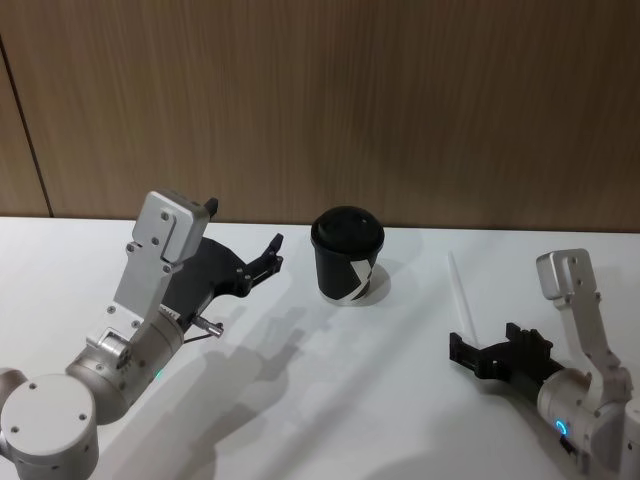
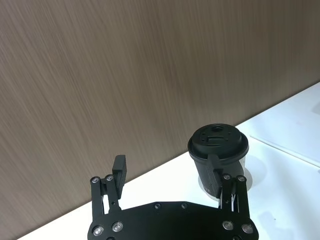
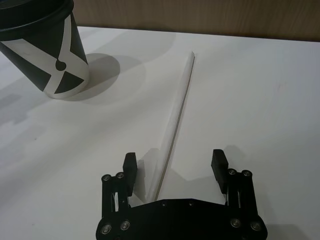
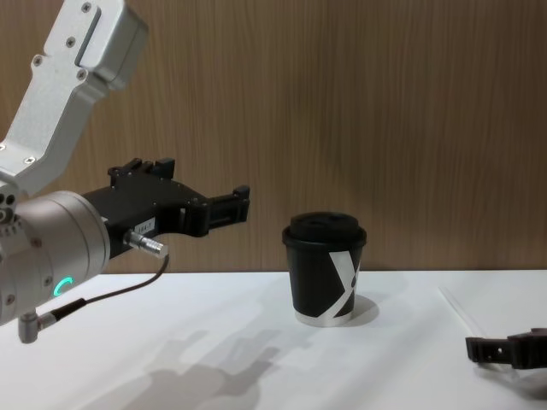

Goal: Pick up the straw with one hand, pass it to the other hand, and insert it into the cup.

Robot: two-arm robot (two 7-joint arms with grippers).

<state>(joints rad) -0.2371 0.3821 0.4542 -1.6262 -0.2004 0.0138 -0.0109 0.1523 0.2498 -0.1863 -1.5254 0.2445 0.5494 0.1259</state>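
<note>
The white straw [image 3: 181, 107] lies flat on the table, right of the cup [image 1: 347, 255] in the head view. My right gripper [image 3: 174, 165] sits low over the straw's near end, open, one finger on each side of it and neither touching it. The head view shows this right gripper [image 1: 483, 342] at the lower right, with the straw [image 1: 459, 292] running away from it. The black lidded cup [image 4: 325, 269] with its white X mark stands upright mid-table. My left gripper [image 1: 243, 228] hangs open and empty above the table, left of the cup [image 2: 218, 146].
A wood-panelled wall [image 1: 400, 100] runs along the back edge of the white table [image 1: 330, 400]. The left arm's silver wrist and black cable [image 4: 102, 295] take up the left side in the chest view.
</note>
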